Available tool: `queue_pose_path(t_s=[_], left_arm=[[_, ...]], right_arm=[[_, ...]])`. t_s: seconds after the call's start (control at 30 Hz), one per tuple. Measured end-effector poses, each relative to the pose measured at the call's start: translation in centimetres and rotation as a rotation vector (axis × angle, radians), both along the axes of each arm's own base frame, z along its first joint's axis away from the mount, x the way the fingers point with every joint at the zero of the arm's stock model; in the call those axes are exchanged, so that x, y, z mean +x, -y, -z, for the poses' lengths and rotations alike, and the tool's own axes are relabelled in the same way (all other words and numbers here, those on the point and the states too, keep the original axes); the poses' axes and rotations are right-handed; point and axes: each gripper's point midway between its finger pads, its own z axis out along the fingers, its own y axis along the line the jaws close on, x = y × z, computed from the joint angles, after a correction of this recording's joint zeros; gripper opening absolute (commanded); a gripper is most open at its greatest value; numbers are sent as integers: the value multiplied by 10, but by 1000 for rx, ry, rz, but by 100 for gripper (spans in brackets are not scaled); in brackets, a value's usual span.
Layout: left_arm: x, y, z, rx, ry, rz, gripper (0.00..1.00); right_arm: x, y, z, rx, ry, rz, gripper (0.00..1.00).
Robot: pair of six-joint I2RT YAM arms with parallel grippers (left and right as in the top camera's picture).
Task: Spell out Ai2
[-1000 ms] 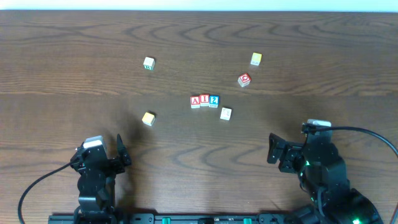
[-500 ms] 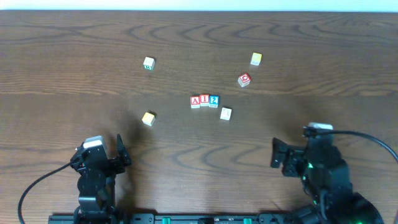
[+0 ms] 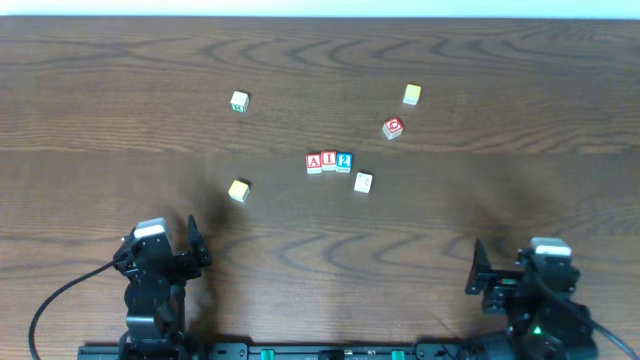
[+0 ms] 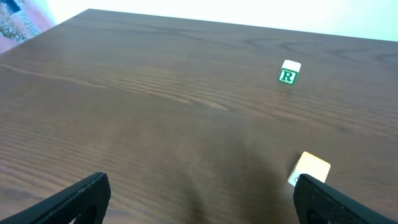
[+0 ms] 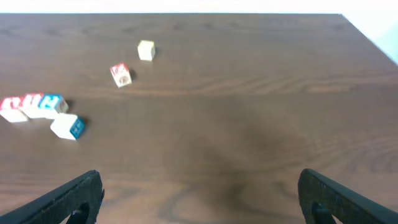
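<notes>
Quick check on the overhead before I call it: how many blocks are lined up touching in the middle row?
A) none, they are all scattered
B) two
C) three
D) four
C: the overhead view shows the A block, I block and 2 block side by side in one row, while the white block sits apart, just off the row's right end.

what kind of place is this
Likely a robotics lab test bench: a plain wood-grain table, a left arm and a right arm mounted at its near edge, and small letter blocks set out as props.
</notes>
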Motion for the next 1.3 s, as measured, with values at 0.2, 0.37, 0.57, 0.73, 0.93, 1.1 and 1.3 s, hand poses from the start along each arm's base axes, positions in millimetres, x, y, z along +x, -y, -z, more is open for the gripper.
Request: queue_pose_path(t_s=[0.2,0.37,0.57,0.73,0.93,1.1,1.3], left_arm=[[0,0,0,0,0,0,95],[0,0,0,0,0,0,95],[0,0,0,0,0,0,95],[0,0,0,0,0,0,95],[0,0,0,0,0,0,95],[0,0,0,0,0,0,95],[0,0,0,0,0,0,95]], right_arm=[[2,0,39,-10,-56,4,99],[3,-1,70,-3,-127,4,99],[5,-7,103,20,-193,-11,99],[8,-8,107,24,-192,-17,99],[8,-9,108,25,-193,-20,99],[9,-9,108,25,-192,-20,99],[12,-10,116,28,-193,-23,99]])
